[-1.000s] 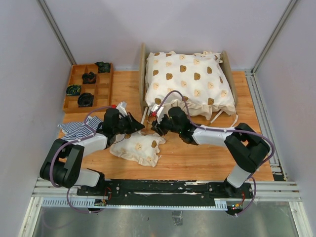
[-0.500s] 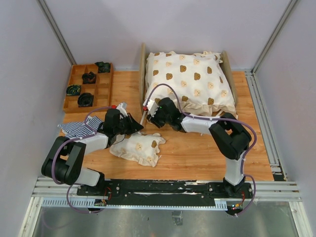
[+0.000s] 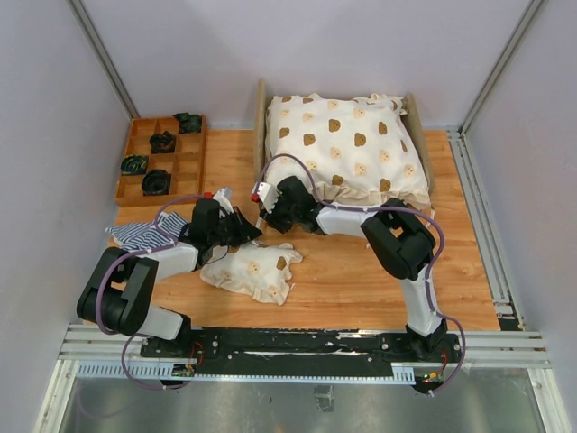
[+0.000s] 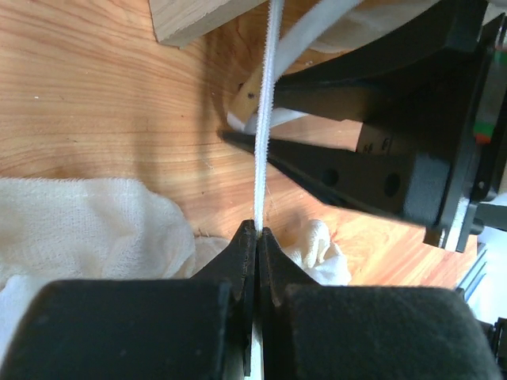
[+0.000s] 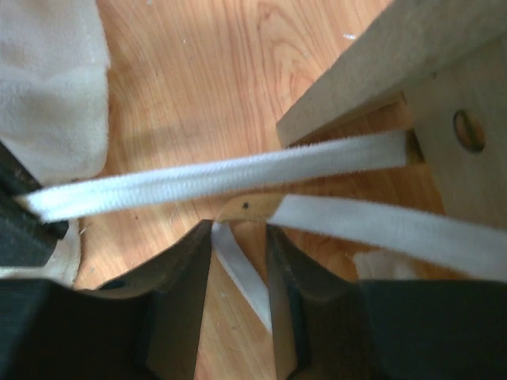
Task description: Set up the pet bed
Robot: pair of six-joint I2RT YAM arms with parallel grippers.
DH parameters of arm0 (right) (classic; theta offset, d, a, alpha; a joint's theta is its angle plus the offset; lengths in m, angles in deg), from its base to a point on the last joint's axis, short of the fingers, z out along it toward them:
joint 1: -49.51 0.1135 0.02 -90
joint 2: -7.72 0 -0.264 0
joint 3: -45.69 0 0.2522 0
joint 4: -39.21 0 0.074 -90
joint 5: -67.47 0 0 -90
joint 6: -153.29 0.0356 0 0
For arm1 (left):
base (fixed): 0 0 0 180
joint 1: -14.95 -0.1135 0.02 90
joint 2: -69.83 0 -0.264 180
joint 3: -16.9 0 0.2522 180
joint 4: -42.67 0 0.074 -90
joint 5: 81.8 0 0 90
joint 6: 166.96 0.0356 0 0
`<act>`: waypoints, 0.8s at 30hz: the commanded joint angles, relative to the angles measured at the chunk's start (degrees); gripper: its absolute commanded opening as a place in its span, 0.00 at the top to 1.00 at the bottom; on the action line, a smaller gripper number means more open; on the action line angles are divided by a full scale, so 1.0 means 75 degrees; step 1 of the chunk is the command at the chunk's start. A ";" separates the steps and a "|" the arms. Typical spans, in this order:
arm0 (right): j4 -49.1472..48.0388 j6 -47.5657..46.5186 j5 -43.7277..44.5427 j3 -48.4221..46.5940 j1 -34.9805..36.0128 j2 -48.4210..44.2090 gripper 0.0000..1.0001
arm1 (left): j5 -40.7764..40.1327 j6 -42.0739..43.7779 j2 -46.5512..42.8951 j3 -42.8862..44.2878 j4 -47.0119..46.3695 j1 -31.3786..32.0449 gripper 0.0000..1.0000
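The pet bed's plywood frame (image 3: 261,135) stands at the back with a cream bear-print quilt (image 3: 347,149) piled on it. A white ribbon (image 4: 265,119) runs taut from the frame's near left corner (image 5: 380,71) to my left gripper (image 4: 257,231), which is shut on it. Just beside it at that corner, my right gripper (image 5: 238,229) stands open, and a second loose ribbon end (image 5: 238,273) lies between its fingers, under a small wooden tab (image 5: 249,207). The blue-and-white striped mattress (image 3: 142,234) lies crumpled on the table at the left.
A small bear-print pillow (image 3: 254,269) lies on the table just in front of both grippers. A brown compartment tray (image 3: 185,167) with dark items sits at the back left. More ribbons hang from the bed's front edge (image 3: 401,212).
My right gripper has moved left and back, up to the bed's near left corner. The left gripper has held still with the ribbon pinched.
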 commanded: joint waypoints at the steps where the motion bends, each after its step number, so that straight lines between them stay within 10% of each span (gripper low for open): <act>1: 0.0457 0.0399 0.0040 -0.0274 -0.0022 0.0388 0.72 | -0.0022 0.0082 0.0017 -0.0044 -0.0318 -0.0005 1.00; 4: 0.0338 0.0493 0.0135 -0.0082 -0.0014 0.0181 0.99 | -0.0030 0.0058 0.0037 -0.0044 -0.0340 -0.0009 1.00; 14: 0.0209 0.2424 -0.1176 -0.0248 -0.0118 -0.1925 1.00 | -0.0225 0.0405 -0.0244 -0.0265 -0.0815 0.0005 1.00; 24: -0.2941 0.4589 -0.1443 -0.0974 -0.0126 -0.1148 1.00 | 0.0232 0.0214 0.0233 -0.0418 -0.1597 0.0015 1.00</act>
